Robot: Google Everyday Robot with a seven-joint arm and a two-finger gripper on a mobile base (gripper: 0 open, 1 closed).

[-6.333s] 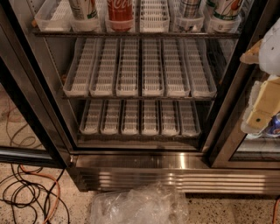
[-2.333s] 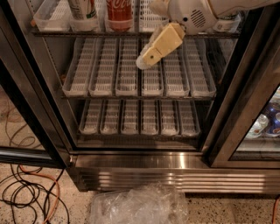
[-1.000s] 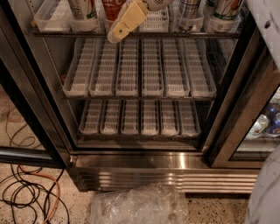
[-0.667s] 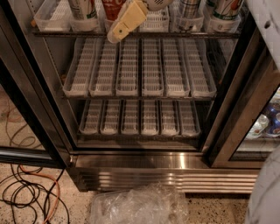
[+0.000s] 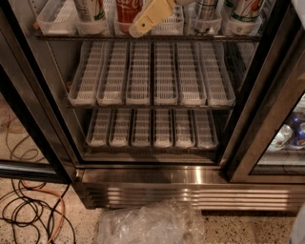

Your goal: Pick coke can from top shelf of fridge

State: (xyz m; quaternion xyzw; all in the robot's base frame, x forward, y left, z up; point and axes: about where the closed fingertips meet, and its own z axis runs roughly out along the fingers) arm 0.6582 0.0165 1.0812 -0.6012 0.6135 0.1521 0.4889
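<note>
- Looking into the fridge (image 5: 190,183), you see its door open, with dark frames on both sides and a stainless steel base below.
- Your gripper (image 5: 144,21) is at the top edge of the view, a cream-coloured piece slanting down to the left, with its lower tip over the front rail of the top shelf (image 5: 86,37).
- Whether the gripper is wide, narrow or holding anything, you cannot tell: only that one slanted piece shows.
- The coke can (image 5: 125,8) stands upright on the top shelf, left of centre. Its upper part is cut off by the view's edge, and the gripper overlaps its right side. Whether they touch is unclear.
- A white-and-green can (image 5: 89,8) stands just left of the coke can, with a clear tray (image 5: 51,18) further left.
- A white slotted tray (image 5: 172,26) sits just right of the gripper. Beyond it are a silver-dark can (image 5: 206,7) and another white-and-green can (image 5: 246,9).
- The middle rack (image 5: 152,71) and the lower rack (image 5: 152,128) carry rows of white trays.
- Behind the glass door on the right (image 5: 267,119), a few drink cans (image 5: 288,136) show.
- On the floor, a crumpled clear plastic bag (image 5: 150,224) lies in front of the base, and black and orange cables (image 5: 28,209) coil at the left.
</note>
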